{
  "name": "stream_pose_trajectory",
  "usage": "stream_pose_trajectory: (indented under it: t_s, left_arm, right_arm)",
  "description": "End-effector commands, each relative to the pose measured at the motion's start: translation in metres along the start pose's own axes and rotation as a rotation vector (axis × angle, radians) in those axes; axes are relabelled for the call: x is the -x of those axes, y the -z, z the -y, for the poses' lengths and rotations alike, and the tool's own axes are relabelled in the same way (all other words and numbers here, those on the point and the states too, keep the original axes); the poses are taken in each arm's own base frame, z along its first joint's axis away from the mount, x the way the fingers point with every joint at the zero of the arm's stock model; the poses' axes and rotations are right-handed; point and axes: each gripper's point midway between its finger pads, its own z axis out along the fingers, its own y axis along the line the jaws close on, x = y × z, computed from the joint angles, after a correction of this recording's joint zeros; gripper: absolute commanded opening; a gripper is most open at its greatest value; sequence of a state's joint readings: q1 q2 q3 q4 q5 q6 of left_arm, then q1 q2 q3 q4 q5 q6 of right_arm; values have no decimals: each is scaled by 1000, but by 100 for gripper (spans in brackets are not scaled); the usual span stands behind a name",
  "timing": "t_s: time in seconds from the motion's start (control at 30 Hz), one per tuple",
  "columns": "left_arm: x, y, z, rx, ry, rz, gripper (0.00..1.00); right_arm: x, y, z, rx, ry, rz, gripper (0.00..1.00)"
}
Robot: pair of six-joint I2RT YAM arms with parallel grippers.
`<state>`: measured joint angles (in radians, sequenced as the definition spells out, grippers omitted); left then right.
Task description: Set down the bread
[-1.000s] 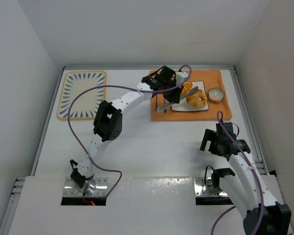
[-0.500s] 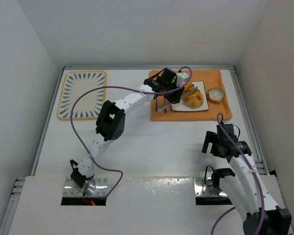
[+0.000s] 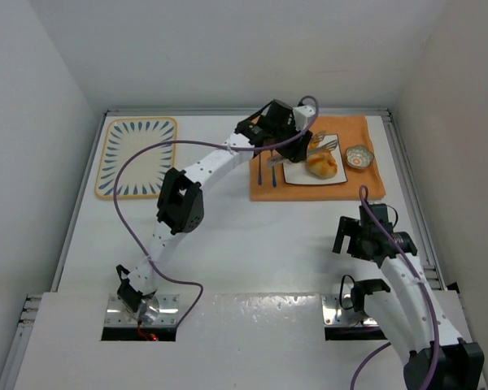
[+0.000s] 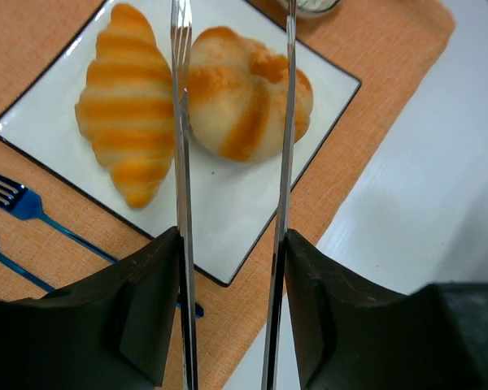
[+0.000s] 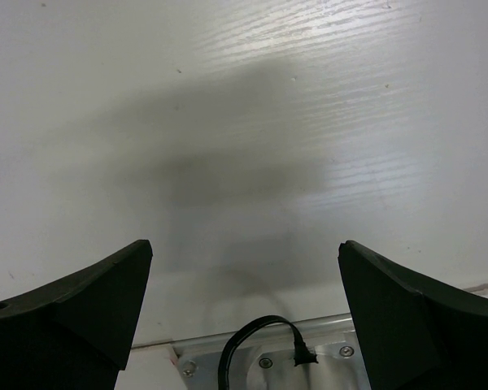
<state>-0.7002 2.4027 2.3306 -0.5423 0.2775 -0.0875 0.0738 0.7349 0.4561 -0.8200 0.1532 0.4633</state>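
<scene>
Gripping half-spread tongs (image 4: 181, 162) in the left pincer (image 4: 232, 252) above the croissant (image 4: 126, 97) and bun (image 4: 240, 93) lying side by side on the white plate (image 4: 228, 211), best raised straight up without nudging either.

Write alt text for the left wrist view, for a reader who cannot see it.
The left gripper holds metal tongs whose two arms reach over a white square plate on an orange placemat. On the plate lie a ridged croissant and, to its right, a rounder bun beneath the tongs. A blue fork lies beside the plate.
</scene>
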Motion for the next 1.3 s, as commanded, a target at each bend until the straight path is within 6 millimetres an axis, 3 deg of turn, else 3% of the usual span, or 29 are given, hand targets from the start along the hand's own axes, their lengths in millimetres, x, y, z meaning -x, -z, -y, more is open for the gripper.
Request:
stream_pose_trajectory:
  t_s: [0.0, 0.23, 0.27, 0.33, 0.37, 0.4, 0.43, 0.47, 0.53, 0.57, 0.6, 0.67, 0.9, 0.97, 1.13, 1.27]
  left_arm:
    - [84, 64, 12, -26, -19, 196, 56]
    - [94, 114, -52, 73, 58, 232, 55]
    - [90, 124, -74, 107, 89, 233, 55]
    - [96, 148, -93, 138, 111, 260, 54]
    - [89, 155, -106, 159, 128, 251, 54]
    - [81, 171, -132, 205, 159, 247, 54]
    - [83, 191, -145, 268, 169, 265, 54]
    - [59, 199, -171, 332, 203, 224, 54]
    - [39, 214, -203, 476, 202, 205, 54]
    - [10, 214, -209, 514, 230, 156, 54]
    - [-5, 215, -217, 546, 243, 139, 54]
    - [-43, 201, -221, 565, 267, 79, 55]
    - [-124, 175, -234, 617, 431, -15, 56]
    - [-137, 173, -239, 655, 446, -29, 56]
    - [-177, 155, -225, 649, 463, -127, 65]
    - [-192, 151, -219, 653, 476, -154, 73]
  right_arm:
    - [21, 9, -11, 51, -8, 59, 97]
    - [17, 4, -14, 67, -32, 55, 97]
    - [17, 4, -15, 67, -30, 50, 97]
    - [22, 6, -16, 68, -45, 59, 97]
    - [22, 5, -17, 67, -51, 54, 97]
    - [24, 7, -18, 71, -55, 64, 97]
    - [26, 8, -19, 79, -67, 77, 96]
    - [25, 8, -19, 75, -88, 78, 96]
    - [22, 8, -18, 78, -124, 90, 95]
    - [21, 8, -18, 73, -135, 90, 95]
    - [18, 9, -17, 70, -142, 83, 95]
    - [18, 12, -16, 69, -155, 93, 95]
    - [18, 19, -10, 38, -155, 93, 95]
    - [17, 18, -10, 41, -186, 104, 95]
    - [15, 14, -12, 62, -190, 121, 95]
    - [9, 12, -14, 68, -156, 78, 99]
